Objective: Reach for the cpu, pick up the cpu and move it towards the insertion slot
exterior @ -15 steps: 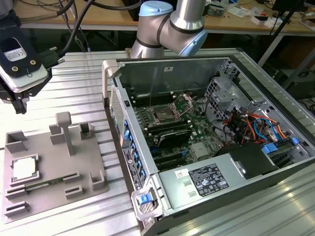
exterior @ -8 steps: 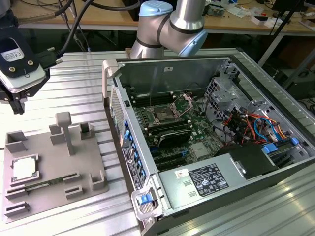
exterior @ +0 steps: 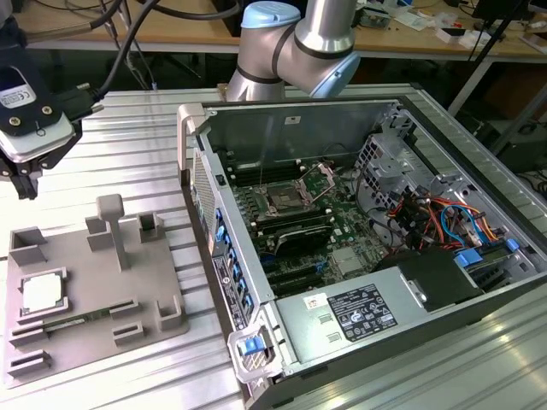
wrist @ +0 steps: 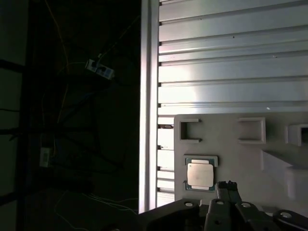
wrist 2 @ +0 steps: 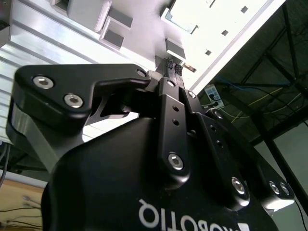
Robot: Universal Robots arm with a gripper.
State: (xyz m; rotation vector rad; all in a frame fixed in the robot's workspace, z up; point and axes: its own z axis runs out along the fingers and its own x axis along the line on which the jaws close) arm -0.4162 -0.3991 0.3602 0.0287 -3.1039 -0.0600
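At the exterior view's left, the pincer (exterior: 23,178) hangs over the ribbed metal worktop (exterior: 128,145) with its fingertips drawn together on nothing, the cpu (exterior: 41,293) lies flat in a grey holder tray (exterior: 94,342) nearby, and well to the right the insertion slot (exterior: 282,203) sits inside an open computer case (exterior: 291,128).

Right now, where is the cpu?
The cpu lies in a pocket of the grey holder tray at the exterior view's left, outside the open computer case, near the tray's edge farthest from the case.
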